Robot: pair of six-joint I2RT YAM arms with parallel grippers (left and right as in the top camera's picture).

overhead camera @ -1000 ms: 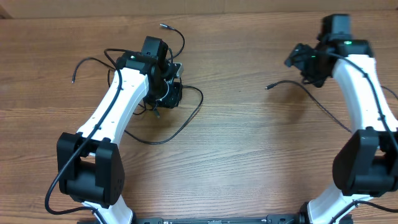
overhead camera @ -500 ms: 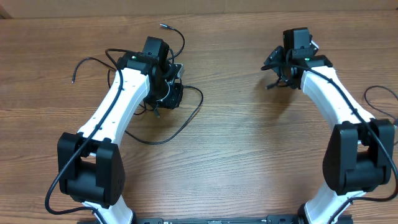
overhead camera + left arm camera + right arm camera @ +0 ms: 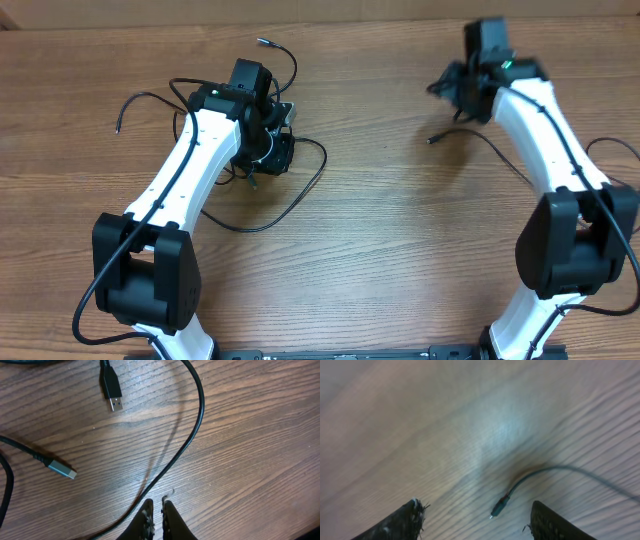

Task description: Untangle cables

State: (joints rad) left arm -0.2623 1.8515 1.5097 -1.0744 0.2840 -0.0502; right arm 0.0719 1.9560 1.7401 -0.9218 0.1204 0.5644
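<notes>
Under everything, a wooden table (image 3: 380, 250). On it, 2 white arms: the left arm (image 3: 185, 170) reaching into the left half toward the far edge, the right arm (image 3: 545, 130) stretched close to the far edge on the right. Around and under the left wrist, the cables (image 3: 265, 227) in loose tangled loops, ends straying outward. Well apart from them, in the right half near the far edge, a lone cable (image 3: 436, 137).

Well above the wood, the left gripper (image 3: 156, 506), fingers pressed almost together. Just beside them 1 cord (image 3: 199, 415), seemingly not pinched, though hard to tell. Farther off, a USB plug (image 3: 114, 397) and a grey plug (image 3: 62, 470), apart.

Above the table, the right gripper (image 3: 475, 507), spread wide, gripping nothing, view blurred. Below it, the lone cable's small plug (image 3: 499, 507).
</notes>
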